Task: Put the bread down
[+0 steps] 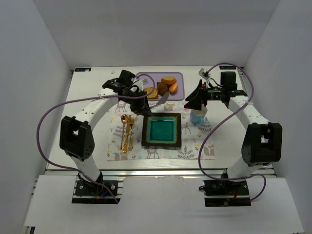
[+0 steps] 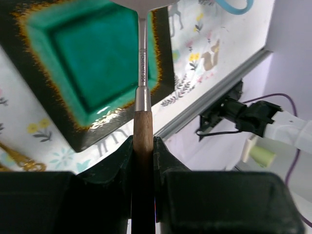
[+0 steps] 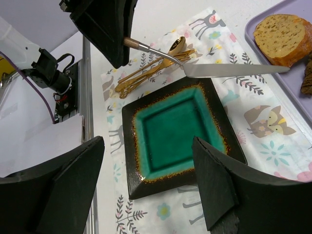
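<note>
- Left tool: clenched, 2 fingers pressed against the wooden handle of a spatula.
- Spatula: brown handle, thin metal neck and a long flat blade. In the right wrist view the blade runs past the plate's far edge to the tray, and its tip lies just beside the bread's crust. I cannot tell whether they touch.
- Right tool: released, jaws wide apart with nothing between them, held up near the far right corner of the plate.
- Plate: square, teal centre and dark speckled rim, flat on the placemat between my 2 arms.
- Bread: 1 golden-tan slice with a browner crust, lying on the near left part of the tray, apart from the plate.
- Tray: lilac, beyond the plate. It also holds a dark brown chunk and orange glossy pieces.
- Gold cutlery: bunched on the placemat, left of the plate.
- Blue cup: right of the plate, under my right tool in the top view.
- Placemat: white with an animal print, on the desk.
</note>
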`<state>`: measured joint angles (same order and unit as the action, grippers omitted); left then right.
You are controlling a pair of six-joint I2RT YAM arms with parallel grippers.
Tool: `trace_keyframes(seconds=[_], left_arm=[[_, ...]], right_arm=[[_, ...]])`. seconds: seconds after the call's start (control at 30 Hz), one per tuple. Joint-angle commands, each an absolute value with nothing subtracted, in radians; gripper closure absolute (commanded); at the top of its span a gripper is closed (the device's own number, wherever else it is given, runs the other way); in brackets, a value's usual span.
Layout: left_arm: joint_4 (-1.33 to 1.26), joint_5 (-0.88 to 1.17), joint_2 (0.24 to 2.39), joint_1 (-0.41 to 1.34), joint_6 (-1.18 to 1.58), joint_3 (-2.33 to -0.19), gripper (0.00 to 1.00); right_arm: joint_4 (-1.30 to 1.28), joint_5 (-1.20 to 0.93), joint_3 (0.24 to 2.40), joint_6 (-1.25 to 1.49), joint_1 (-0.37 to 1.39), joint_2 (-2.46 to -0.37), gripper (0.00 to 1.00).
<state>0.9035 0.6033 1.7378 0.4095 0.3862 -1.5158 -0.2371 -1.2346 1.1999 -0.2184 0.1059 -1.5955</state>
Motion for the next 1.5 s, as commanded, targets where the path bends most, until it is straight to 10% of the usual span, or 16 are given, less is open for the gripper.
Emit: trace_keyframes(seconds=[0.0,1.47], left_arm=[[0.841,0.698,1.741,0.413,0.417,-1.528,1.00],[0.896,0.686,1.957,0.345,0.410,-1.660,1.00]], right_arm=[[-0.245,-1.261,1.195,-0.233,0.104,-1.552,0.22],[-0.242,-1.252,1.212,-0.236,0.104,-1.583,0.20]])
